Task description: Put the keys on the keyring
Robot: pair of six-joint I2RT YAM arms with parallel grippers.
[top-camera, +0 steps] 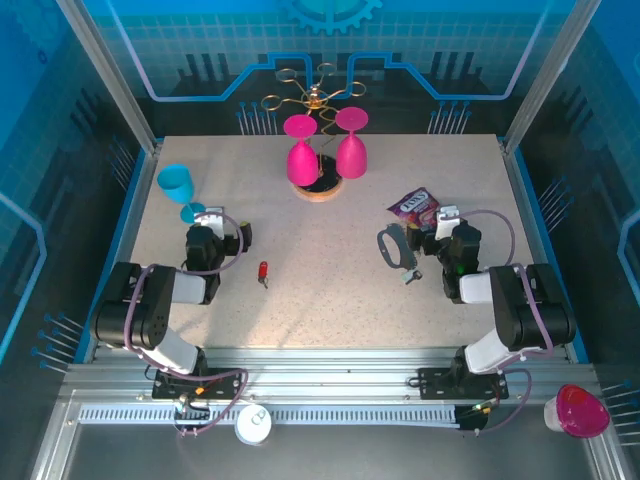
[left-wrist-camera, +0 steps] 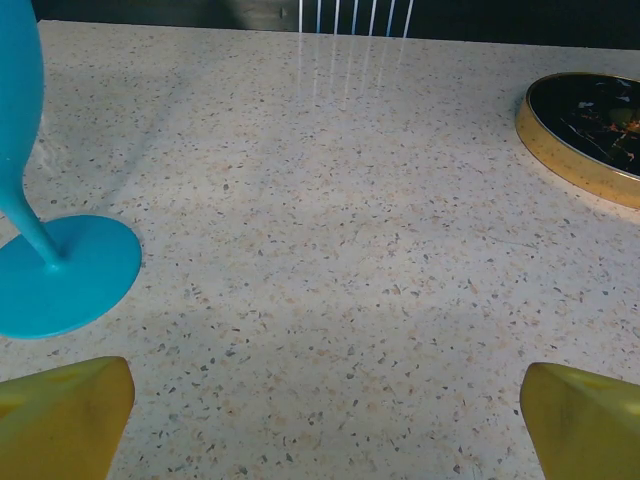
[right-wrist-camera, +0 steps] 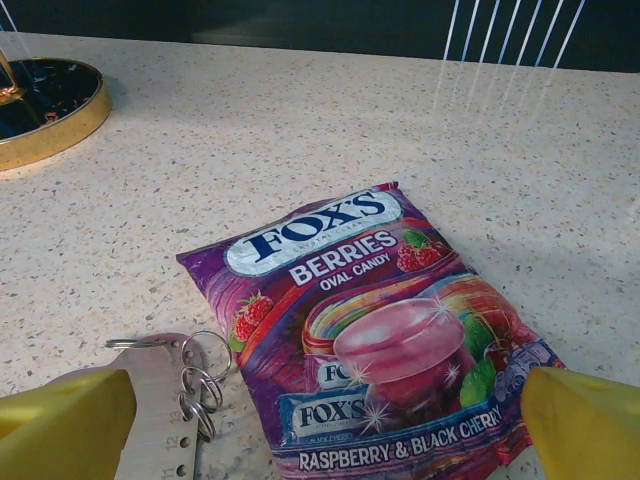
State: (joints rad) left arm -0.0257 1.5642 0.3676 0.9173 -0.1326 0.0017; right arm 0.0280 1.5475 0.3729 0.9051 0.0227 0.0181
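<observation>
Lying just left of the right gripper (top-camera: 425, 238), keyring (top-camera: 390, 246) runs lengthwise near-to-far, its rings (right-wrist-camera: 200, 385) touching the snack packet (right-wrist-camera: 380, 340) printed "FOX'S BERRIES OVAL CANDY", "RASPBERRY & BLACK CHERRY". Red-headed key (top-camera: 263, 271) lies mid-table (top-camera: 330, 300), head far. Pale-tagged key (top-camera: 410, 275) sits just nearer than keyring. Left gripper (left-wrist-camera: 320, 425) and right: jaws wide apart, empty.

Red key (top-camera: 263, 270), purple packet (right-wrist-camera: 370, 340), speckled table (left-wrist-camera: 350, 250)
</observation>
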